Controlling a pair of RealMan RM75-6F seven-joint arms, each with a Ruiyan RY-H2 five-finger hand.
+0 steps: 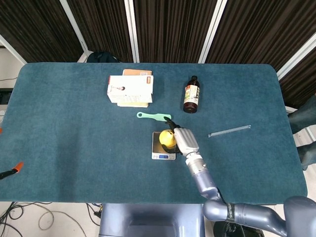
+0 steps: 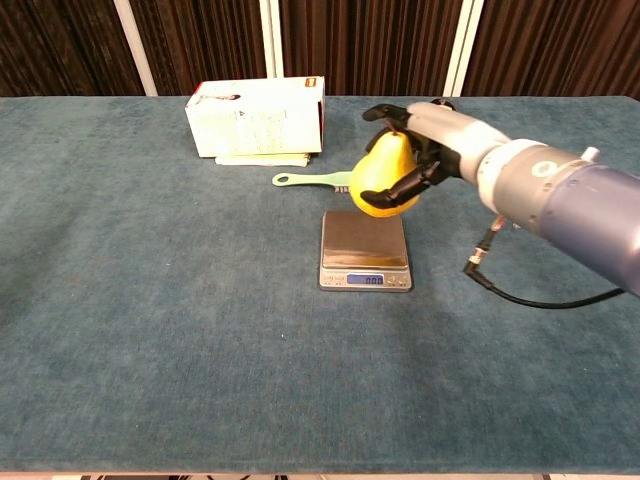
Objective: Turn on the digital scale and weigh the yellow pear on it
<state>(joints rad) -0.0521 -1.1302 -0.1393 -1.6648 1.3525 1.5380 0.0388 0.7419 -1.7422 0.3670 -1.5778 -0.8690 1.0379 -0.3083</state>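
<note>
My right hand (image 2: pixel 428 150) (image 1: pixel 180 138) grips the yellow pear (image 2: pixel 382 180) (image 1: pixel 167 138) and holds it in the air just above the steel platform of the digital scale (image 2: pixel 365 250) (image 1: pixel 163 148). The pear is upright, stem up, and a gap shows between it and the platform in the chest view. The scale's blue display (image 2: pixel 370 279) is lit. My left hand is partly seen at the left edge of the head view.
A green brush (image 2: pixel 310 179) lies just behind the scale, a dark bottle (image 1: pixel 191 95) lies further back right, and a white box (image 2: pixel 256 116) on papers sits at the back left. A clear rod (image 1: pixel 229 131) lies to the right. A black cable (image 2: pixel 520 298) trails from my right forearm.
</note>
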